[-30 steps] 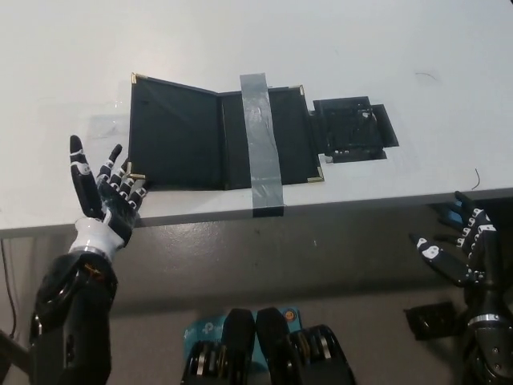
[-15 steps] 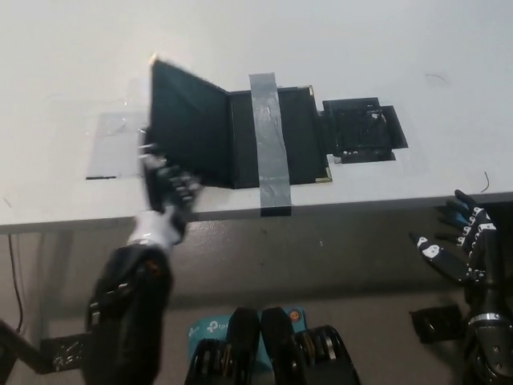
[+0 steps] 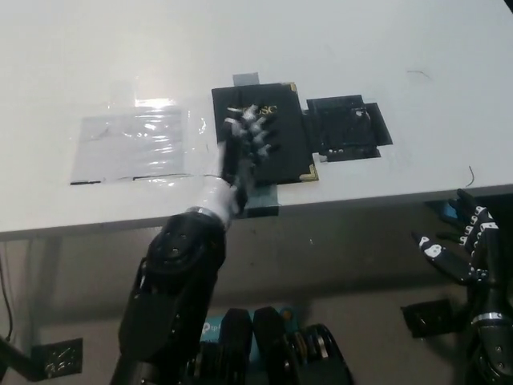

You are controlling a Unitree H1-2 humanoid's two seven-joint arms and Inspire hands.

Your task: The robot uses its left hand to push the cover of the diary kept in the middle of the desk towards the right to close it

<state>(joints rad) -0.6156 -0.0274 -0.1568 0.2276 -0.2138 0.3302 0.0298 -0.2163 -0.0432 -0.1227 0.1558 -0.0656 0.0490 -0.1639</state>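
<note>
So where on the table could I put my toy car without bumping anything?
The widest bare patch is the far side of the table, beyond the diary. There is also bare room right of the black taped patch, toward the table's right edge. The middle is crowded: the left hand is above the diary, with a clear plastic sheet to its left.

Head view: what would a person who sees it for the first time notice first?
The eye goes first to the black diary, closed in the middle of the white desk, with the left hand moving above its cover, fingers spread. To its left, a sheet of clear plastic shines on the desk. The right hand hangs open below the desk's edge at the lower right.
</note>
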